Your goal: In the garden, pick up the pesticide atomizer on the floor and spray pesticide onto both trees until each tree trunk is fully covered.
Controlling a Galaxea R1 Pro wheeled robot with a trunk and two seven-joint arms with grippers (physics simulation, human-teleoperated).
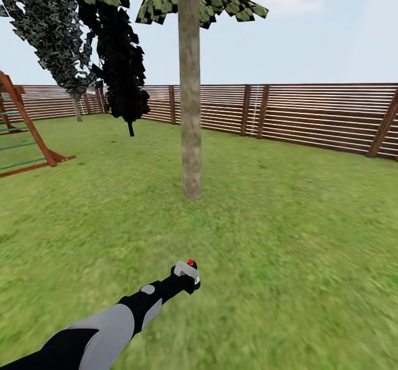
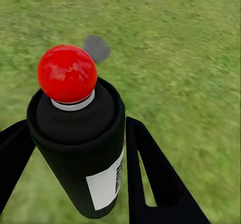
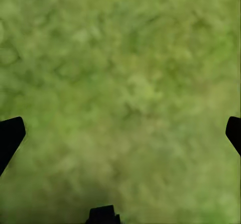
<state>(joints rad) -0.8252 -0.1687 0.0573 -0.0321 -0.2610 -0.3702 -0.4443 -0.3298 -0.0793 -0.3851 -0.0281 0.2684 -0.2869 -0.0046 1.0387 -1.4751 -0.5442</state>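
The left arm is reaching out low over the lawn (image 1: 287,237), and its gripper (image 1: 187,279) is pinching the pesticide atomizer (image 1: 188,271), a small black sprayer with a red dot on top. Up close in the left wrist view, the atomizer (image 2: 80,143) is showing as a dark can with a white label and a red cap, sitting between the 2 black fingers (image 2: 150,174), which are pressing against its sides. Ahead of it, well apart, the tree trunk (image 1: 189,93) is standing straight, mottled grey-brown, with a slatted wooden fence (image 1: 309,113) behind. The right gripper (image 3: 120,133) is hanging over bare grass, its jaws spread wide and gripping nothing.
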